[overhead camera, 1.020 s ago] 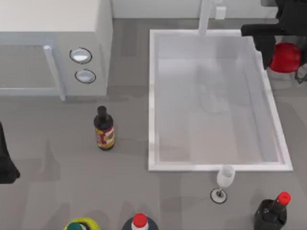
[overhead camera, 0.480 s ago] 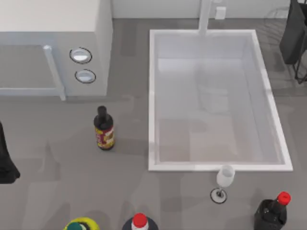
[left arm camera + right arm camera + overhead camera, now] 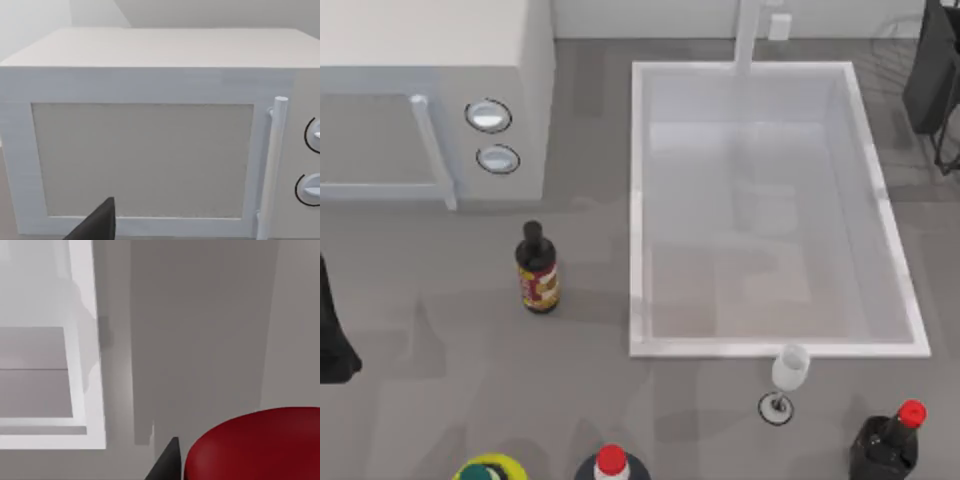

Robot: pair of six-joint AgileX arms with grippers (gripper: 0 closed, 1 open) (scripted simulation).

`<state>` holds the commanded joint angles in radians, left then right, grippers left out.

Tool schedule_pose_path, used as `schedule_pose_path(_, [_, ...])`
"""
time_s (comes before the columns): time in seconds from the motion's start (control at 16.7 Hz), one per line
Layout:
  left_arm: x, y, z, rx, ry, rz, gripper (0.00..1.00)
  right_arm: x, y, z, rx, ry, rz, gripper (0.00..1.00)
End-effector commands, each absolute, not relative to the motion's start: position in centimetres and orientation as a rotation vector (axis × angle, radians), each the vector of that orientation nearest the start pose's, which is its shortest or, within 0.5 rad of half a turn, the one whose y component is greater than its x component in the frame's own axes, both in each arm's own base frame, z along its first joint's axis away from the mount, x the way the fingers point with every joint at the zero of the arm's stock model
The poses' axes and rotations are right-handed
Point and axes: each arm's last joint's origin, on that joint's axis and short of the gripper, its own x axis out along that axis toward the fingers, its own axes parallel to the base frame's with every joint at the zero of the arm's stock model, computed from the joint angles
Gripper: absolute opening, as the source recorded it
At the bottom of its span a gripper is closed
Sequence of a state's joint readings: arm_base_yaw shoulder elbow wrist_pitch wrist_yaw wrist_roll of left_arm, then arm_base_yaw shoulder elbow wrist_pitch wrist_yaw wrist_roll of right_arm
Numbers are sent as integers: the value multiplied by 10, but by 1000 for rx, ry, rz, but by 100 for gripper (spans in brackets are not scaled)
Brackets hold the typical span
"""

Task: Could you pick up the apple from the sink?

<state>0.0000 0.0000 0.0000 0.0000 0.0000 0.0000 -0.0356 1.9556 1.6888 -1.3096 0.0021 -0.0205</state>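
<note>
Right wrist view: apple [image 3: 260, 445] sits right up against the right hand, one dark finger [image 3: 167, 462] just beside it; whether it is pinched I cannot tell. Sink [image 3: 85, 365] rim lies off to one side, apart from the apple. Left arm [image 3: 332, 330] parked at table's left edge, facing the microwave [image 3: 145, 150].

Operator A: What did my left arm [image 3: 332, 335] look like from above?

Operator B: Matte black, smooth, tapered. My right arm [image 3: 932, 75] was out of that view.
</note>
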Motion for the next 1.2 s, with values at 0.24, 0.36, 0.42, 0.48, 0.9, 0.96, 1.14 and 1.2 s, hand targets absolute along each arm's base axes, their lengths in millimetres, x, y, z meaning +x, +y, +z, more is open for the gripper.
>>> schedule_pose_path(0.24, [106, -1, 160, 0, 0, 0, 100, 377, -10, 190, 7, 1561, -8, 0])
schedule_pose_path(0.36, [106, -1, 160, 0, 0, 0, 100, 375, -10, 170, 7, 1565, -8, 0])
schedule_pose_path(0.42, [106, -1, 160, 0, 0, 0, 100, 373, -10, 164, 8, 1568, -8, 0])
schedule_pose_path(0.48, [106, -1, 160, 0, 0, 0, 100, 373, -10, 160, 8, 1570, -8, 0])
schedule_pose_path(0.9, [106, -1, 160, 0, 0, 0, 100, 372, -10, 160, 8, 1571, -8, 23])
schedule_pose_path(0.96, [106, -1, 160, 0, 0, 0, 100, 372, -10, 160, 8, 1571, -8, 30])
schedule_pose_path(1.14, [106, -1, 160, 0, 0, 0, 100, 372, -10, 160, 8, 1571, -8, 53])
schedule_pose_path(1.2, [106, -1, 160, 0, 0, 0, 100, 372, -10, 160, 8, 1571, -8, 60])
